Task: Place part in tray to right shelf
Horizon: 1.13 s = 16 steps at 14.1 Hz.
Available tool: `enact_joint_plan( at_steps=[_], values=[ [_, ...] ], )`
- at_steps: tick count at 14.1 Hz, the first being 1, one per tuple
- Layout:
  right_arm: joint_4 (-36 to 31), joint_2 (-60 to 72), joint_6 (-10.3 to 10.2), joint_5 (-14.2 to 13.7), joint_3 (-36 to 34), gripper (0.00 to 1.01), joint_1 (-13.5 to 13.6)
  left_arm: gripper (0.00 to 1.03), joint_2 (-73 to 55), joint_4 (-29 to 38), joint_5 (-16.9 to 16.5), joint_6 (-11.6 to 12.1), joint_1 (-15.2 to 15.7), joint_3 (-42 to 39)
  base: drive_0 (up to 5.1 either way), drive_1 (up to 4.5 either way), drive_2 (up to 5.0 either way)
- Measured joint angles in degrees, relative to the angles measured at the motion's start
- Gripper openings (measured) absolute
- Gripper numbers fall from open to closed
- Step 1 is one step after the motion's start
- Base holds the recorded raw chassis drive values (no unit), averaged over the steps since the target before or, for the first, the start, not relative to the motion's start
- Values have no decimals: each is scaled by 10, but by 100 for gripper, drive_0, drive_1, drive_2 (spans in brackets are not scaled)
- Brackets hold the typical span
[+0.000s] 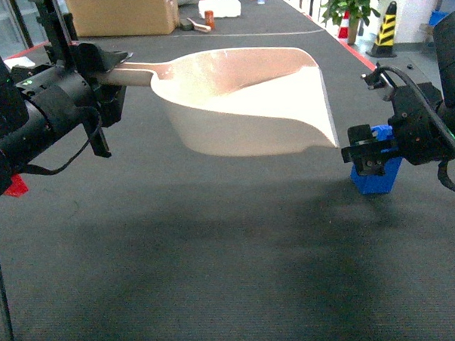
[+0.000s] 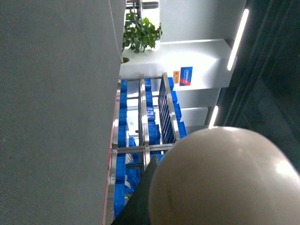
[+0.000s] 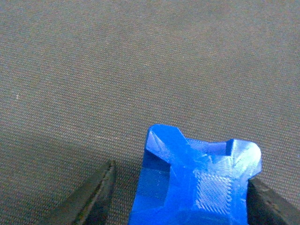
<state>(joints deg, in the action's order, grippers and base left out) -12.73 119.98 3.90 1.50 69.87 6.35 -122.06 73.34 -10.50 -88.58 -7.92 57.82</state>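
My left gripper (image 1: 102,76) is shut on the long handle of the beige scoop-shaped tray (image 1: 247,102) and holds it level above the carpet. In the left wrist view the tray (image 2: 220,178) fills the lower right beside one dark finger (image 2: 145,197). The small blue part (image 1: 376,177) stands on the carpet just right of the tray's front lip. My right gripper (image 1: 370,155) is open and straddles the part (image 3: 197,183). The right finger (image 3: 269,201) touches it, while the left finger (image 3: 96,192) stands a gap away. A steel shelf (image 2: 143,126) with blue crates shows far off.
Grey carpet runs all around. At the back lie a cardboard box (image 1: 122,13) and a white container (image 1: 220,6). A potted plant (image 1: 348,3) and a yellow-black cone (image 1: 387,27) stand far right. A small red object (image 1: 15,186) sits at the left edge.
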Motion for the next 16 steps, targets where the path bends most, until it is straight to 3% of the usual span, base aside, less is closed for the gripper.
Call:
enact_joint_plan(
  at_steps=[3,6,8,9,11,12,13,14,16],
  values=[
    [-19,-23,0,-24,-27,47,-8,14,0,0,0,0,0,0,0,0,0],
    [-24,-119,-9,-26,-112,46,-34,14,0,0,0,0,0,0,0,0,0],
    [-25,-215,-16,-13,-145,46,-46,14,0,0,0,0,0,0,0,0,0],
    [-23,-296,-28,10,-153,46,-43,14,0,0,0,0,0,0,0,0,0],
    [-14,-396,-63,49,-141,46,3,14,0,0,0,0,0,0,0,0,0],
    [-14,-420,-95,55,-124,46,56,14,0,0,0,0,0,0,0,0,0],
    [-16,-419,-113,53,-119,46,89,14,0,0,0,0,0,0,0,0,0],
    [-31,-400,-117,28,-118,46,132,14,0,0,0,0,0,0,0,0,0],
    [-43,-325,-141,4,-103,46,208,14,0,0,0,0,0,0,0,0,0]
  ],
)
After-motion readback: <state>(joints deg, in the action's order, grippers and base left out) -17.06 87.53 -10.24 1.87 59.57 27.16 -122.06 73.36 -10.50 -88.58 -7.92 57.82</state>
